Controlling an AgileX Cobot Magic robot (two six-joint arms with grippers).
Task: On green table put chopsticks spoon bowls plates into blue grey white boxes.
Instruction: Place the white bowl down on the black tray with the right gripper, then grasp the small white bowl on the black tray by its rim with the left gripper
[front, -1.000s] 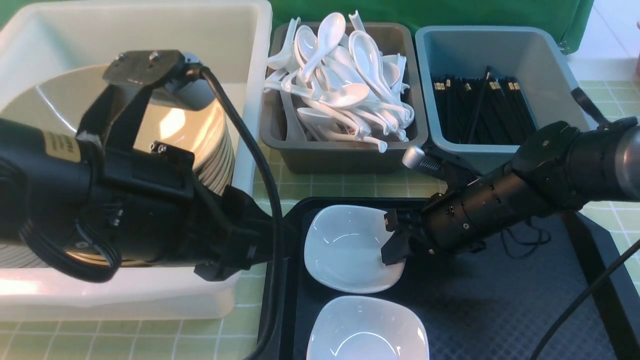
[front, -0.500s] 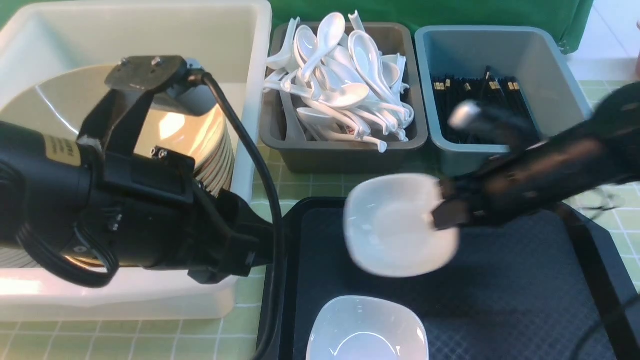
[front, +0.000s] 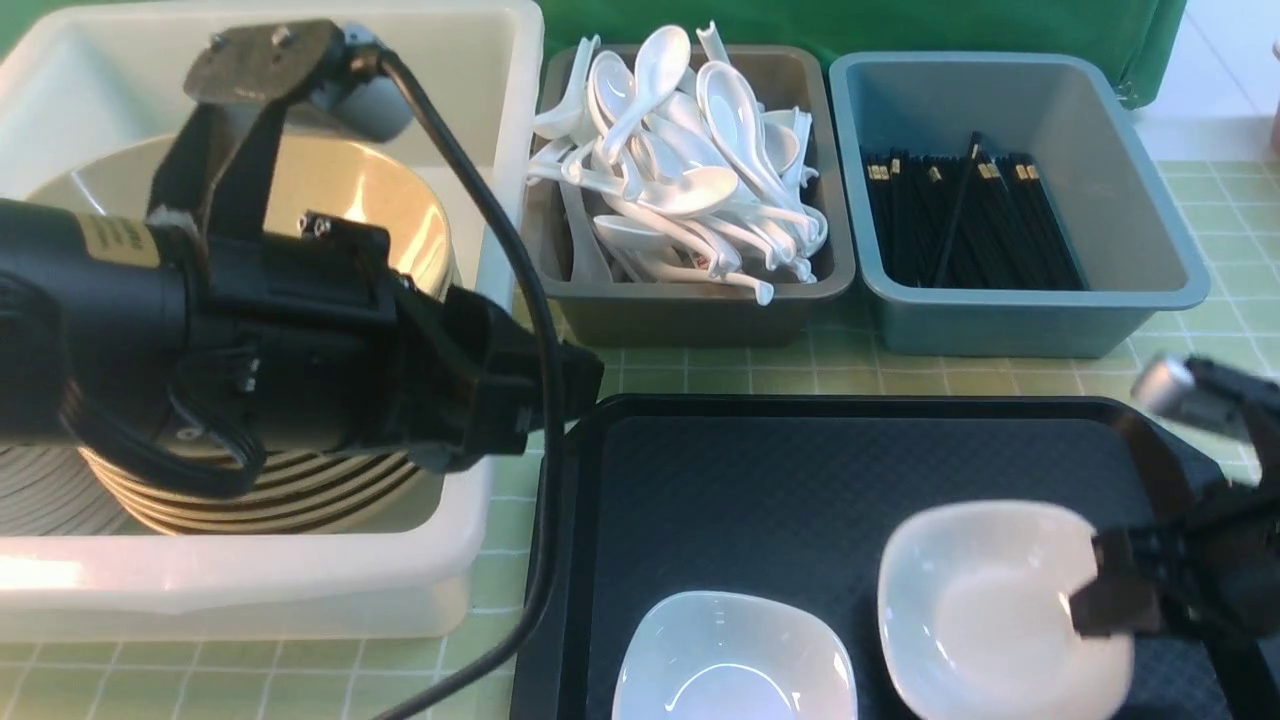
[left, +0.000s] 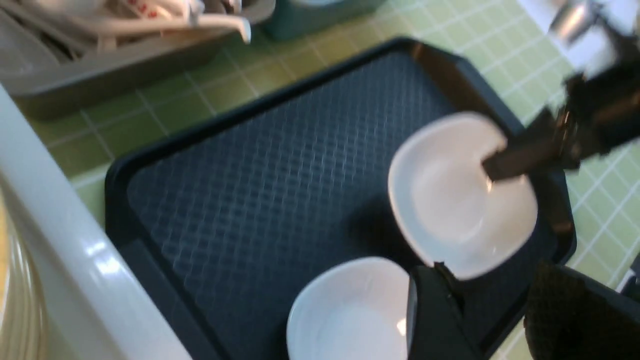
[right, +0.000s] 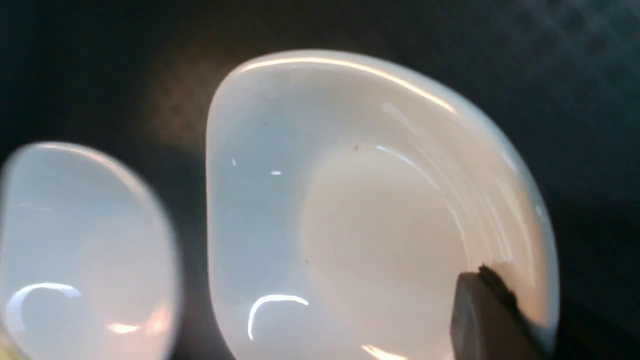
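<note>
Bowl rim is where our right gripper bites. Its jaws are pressed together on the right-hand edge of a white bowl, with one finger reaching inside the wall and the other hidden beneath. We judge that an edge pinch suits a bowl too wide to span.

The bowl hangs over the right end of the black tray, slightly tilted. The shadow beside it in the left wrist view suggests that it is off the surface rather than resting. A second bowl sits at the tray's near edge, just beside the held one but apart from it.

Our left gripper hovers at the tray's left edge, pointing across it toward the bowls. Its fingers are spread with nothing between them, and we take it to be waiting for a handover or for the second bowl.

The likely destination is the black tray, beside the second bowl; the white box on the left is already loaded with stacked cream dishes. Our left arm lies across that box, between it and the held bowl.

Behind the tray on the green table stand the grey box heaped with spoons and the blue box lined with chopsticks. Both are well apart from the bowl.
</note>
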